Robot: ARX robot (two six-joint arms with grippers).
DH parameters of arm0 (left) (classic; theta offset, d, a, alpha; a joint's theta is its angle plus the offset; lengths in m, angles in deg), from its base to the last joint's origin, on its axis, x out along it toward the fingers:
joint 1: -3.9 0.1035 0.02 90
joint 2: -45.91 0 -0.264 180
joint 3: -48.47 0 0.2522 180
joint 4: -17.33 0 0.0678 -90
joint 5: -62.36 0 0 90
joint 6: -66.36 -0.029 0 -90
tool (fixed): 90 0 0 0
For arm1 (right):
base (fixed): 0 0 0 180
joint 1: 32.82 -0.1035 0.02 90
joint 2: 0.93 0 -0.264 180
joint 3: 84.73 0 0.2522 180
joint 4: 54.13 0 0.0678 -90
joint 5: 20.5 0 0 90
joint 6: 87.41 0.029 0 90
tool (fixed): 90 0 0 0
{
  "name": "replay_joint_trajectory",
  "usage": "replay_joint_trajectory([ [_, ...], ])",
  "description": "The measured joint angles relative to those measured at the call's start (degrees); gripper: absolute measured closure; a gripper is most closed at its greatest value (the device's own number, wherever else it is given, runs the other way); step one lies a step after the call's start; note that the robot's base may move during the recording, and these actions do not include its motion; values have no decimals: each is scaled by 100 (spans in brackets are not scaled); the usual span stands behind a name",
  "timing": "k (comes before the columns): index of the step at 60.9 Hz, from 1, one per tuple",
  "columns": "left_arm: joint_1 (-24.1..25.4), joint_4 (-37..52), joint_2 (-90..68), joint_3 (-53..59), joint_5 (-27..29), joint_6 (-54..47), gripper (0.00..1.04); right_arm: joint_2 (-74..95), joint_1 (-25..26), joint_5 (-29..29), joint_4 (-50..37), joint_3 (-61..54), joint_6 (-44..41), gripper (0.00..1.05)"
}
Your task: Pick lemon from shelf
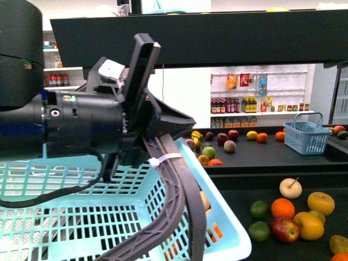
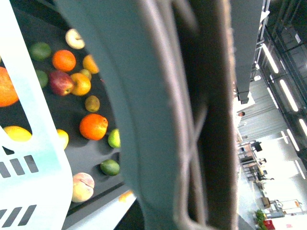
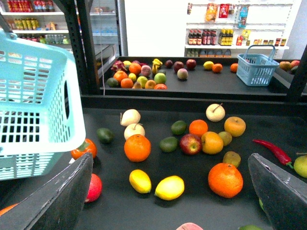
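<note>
Two smooth yellow lemons lie side by side on the black deck of the shelf (image 3: 206,213): one lemon (image 3: 170,187) and a second lemon (image 3: 140,181) touching or nearly touching it. My right gripper (image 3: 170,163) hangs open above and in front of them, one finger (image 3: 53,201) on each side and nothing between. My left gripper (image 1: 155,128) is shut on the grey basket handle (image 1: 174,179) of a light blue basket (image 1: 65,212), held up before the shelf. The handle (image 2: 192,120) fills the left wrist view. The front view hides the lemons behind the basket.
Oranges (image 3: 137,147) (image 3: 225,179), a red apple (image 3: 190,143), green fruits and a red chili (image 3: 271,150) lie around the lemons. The held basket (image 3: 33,96) hangs close beside my right gripper. A small blue basket (image 3: 257,68) stands on the farther deck. An upper deck (image 1: 217,32) overhangs.
</note>
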Motion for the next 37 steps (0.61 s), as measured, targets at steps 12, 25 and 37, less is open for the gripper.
replay_joint_trajectory([
  [12,-339,140,-208,-245,153,48,99,0,0,-2,0,0,0,7],
  [25,-457,-105,-337,-378,372,-55,99,957,-229,1163,986,417,369,7],
  [37,-455,-105,-345,-380,422,-90,99,3882,374,850,-535,761,1027,7],
])
